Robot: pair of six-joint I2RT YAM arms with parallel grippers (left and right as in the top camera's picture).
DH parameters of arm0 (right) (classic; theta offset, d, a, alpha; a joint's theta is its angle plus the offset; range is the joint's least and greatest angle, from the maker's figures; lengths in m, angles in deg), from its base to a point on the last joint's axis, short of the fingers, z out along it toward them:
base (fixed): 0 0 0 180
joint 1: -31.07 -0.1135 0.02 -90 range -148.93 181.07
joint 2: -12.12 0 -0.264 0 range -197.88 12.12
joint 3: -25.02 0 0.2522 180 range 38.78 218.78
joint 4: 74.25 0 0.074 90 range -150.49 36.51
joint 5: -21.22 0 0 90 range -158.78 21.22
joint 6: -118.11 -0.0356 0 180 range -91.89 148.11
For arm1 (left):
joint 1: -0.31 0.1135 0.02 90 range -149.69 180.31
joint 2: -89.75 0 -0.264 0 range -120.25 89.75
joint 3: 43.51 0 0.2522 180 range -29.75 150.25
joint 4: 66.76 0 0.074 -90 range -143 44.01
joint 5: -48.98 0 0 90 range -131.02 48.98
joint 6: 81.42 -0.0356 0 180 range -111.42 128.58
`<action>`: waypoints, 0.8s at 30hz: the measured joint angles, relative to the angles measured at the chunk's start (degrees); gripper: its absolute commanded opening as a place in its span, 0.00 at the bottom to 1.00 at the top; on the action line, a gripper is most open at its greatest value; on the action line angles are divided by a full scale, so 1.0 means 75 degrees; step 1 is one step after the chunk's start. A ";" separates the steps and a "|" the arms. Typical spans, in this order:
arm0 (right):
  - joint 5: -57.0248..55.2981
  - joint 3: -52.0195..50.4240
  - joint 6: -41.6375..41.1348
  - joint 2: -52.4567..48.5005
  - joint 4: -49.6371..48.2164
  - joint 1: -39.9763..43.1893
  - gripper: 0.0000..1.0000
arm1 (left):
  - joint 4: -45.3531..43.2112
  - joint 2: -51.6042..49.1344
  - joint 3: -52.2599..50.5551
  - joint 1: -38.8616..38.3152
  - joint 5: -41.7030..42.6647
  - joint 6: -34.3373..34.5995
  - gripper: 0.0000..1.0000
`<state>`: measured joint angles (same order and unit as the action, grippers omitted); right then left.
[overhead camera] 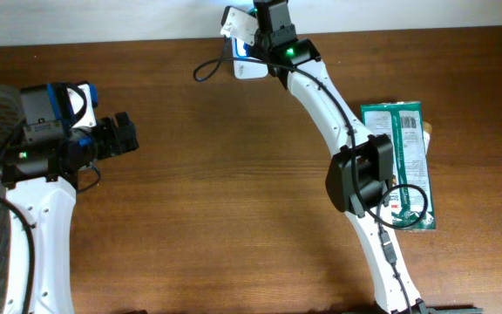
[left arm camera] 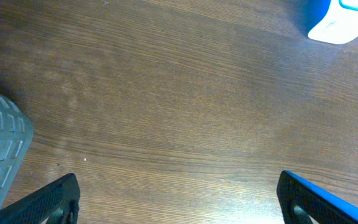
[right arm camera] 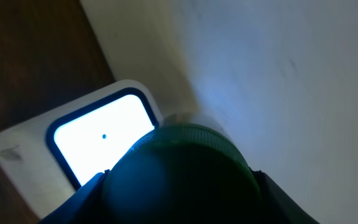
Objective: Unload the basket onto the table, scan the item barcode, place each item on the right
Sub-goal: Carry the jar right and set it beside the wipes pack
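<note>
As the right end effector (overhead camera: 247, 33) holds a dark green item (right arm camera: 179, 171), the scanner (right arm camera: 98, 143) glows.

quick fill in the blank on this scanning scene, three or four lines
The left pincer stands ____ over the table.
The scanner window glows ____.
The green packet lies on the robot's ____ side.
The right pincer holds a round item with a ____ top at the scanner.
Missing: open; white; right; green.

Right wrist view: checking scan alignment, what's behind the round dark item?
The scanner, its lit window showing; the round dark item covers the window's lower right corner.
</note>
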<state>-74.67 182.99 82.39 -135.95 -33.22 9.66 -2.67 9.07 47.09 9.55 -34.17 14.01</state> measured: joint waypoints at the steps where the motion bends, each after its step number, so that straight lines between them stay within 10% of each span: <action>1: 0.0047 0.0000 -0.0224 0.0087 0.0149 0.0026 0.38 | 0.0003 0.0000 0.0000 0.0000 0.0000 0.0000 0.99; 12: 0.0714 -0.0085 -0.2299 0.2136 0.6245 0.1110 0.29 | 0.0000 0.0000 0.0000 0.0000 0.0000 0.0000 0.99; 21: 0.1664 -0.3136 -0.3066 0.1955 0.5566 0.2710 0.39 | 0.0006 0.0000 0.0000 0.0000 0.0000 0.0000 0.99; 22: 0.1728 -0.3264 -0.3072 0.2002 0.5403 0.2754 0.46 | -0.0003 0.0000 0.0000 0.0000 -0.0003 0.0000 0.99; 24: 0.1836 -0.3366 -0.3075 0.2037 0.5254 0.2789 0.99 | 0.0000 0.0000 0.0000 0.0000 -0.0003 0.0000 0.99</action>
<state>-60.90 157.74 59.33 -120.67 6.18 30.58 -2.67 9.07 47.09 9.55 -34.19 14.01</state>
